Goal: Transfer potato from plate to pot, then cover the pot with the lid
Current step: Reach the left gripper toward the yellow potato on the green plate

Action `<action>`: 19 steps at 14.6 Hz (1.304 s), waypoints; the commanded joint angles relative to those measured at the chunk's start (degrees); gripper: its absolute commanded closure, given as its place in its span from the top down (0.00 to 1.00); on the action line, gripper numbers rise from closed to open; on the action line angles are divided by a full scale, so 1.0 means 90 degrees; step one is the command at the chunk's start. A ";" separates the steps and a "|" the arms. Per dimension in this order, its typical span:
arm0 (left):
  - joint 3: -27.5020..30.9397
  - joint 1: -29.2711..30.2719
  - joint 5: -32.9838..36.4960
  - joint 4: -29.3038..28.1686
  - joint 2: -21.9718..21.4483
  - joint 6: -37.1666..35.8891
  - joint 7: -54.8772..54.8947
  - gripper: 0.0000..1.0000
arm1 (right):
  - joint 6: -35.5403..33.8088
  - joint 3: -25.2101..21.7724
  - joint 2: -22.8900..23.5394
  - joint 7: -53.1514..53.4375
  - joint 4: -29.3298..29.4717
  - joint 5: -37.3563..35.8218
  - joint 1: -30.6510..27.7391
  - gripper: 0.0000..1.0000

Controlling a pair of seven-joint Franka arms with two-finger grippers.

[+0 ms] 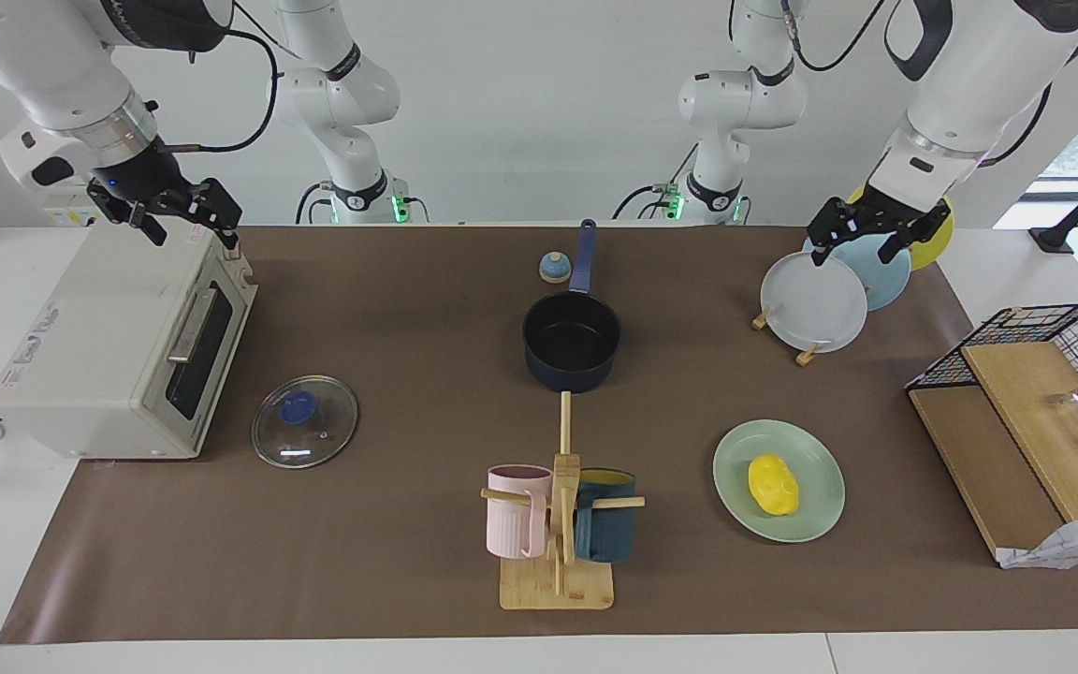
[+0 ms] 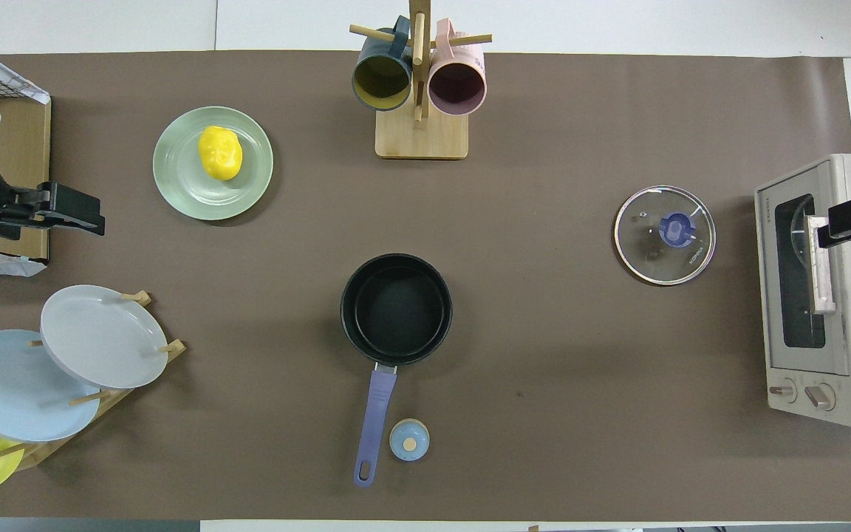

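Note:
The yellow potato (image 1: 773, 484) (image 2: 220, 152) lies on the mint-green plate (image 1: 815, 513) (image 2: 189, 188), toward the left arm's end of the table. The navy pot (image 1: 572, 342) (image 2: 396, 309) stands mid-table, nothing inside it, its handle pointing toward the robots. The glass lid (image 1: 326, 429) (image 2: 647, 251) lies flat in front of the toaster oven. My left gripper (image 1: 852, 241) (image 2: 74, 218) hangs open near the plate rack, holding nothing. My right gripper (image 1: 193, 234) (image 2: 850, 222) waits open above the toaster oven.
A toaster oven (image 1: 118, 346) sits at the right arm's end. A wooden mug tree (image 1: 558, 524) with two mugs stands farther from the robots than the pot. Three plates lean in a rack (image 1: 815, 304). A small blue-and-tan dome (image 1: 554, 268) rests beside the pot handle. A wire basket (image 1: 1044, 323) holds boards.

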 commanded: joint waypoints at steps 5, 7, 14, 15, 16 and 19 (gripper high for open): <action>0.0019 -0.0026 -0.0201 0.1794 0.2310 0.0641 0.0017 1.00 | 0.0065 0.0063 -0.0089 0.0018 -0.0098 0.0096 -0.0091 1.00; 0.0019 -0.0075 -0.0211 0.1805 0.2624 0.1197 -0.0022 1.00 | 0.0065 0.0063 -0.0089 0.0027 -0.0098 0.0096 -0.0091 1.00; 0.0088 -0.0309 -0.0045 0.1932 0.3903 0.2625 -0.0052 1.00 | 0.0065 0.0063 -0.0089 0.0018 -0.0098 0.0096 -0.0091 1.00; 0.0078 -0.0319 0.0110 0.1913 0.3982 0.2751 -0.0042 1.00 | 0.0065 0.0063 -0.0089 0.0017 -0.0098 0.0096 -0.0091 1.00; 0.0059 -0.0310 0.0170 0.1845 0.3983 0.2936 -0.0042 1.00 | 0.0065 0.0063 -0.0089 0.0017 -0.0098 0.0096 -0.0091 1.00; 0.0059 -0.0339 0.0122 0.1553 0.3963 0.3404 -0.0052 1.00 | 0.0065 0.0063 -0.0089 0.0017 -0.0098 0.0086 -0.0091 1.00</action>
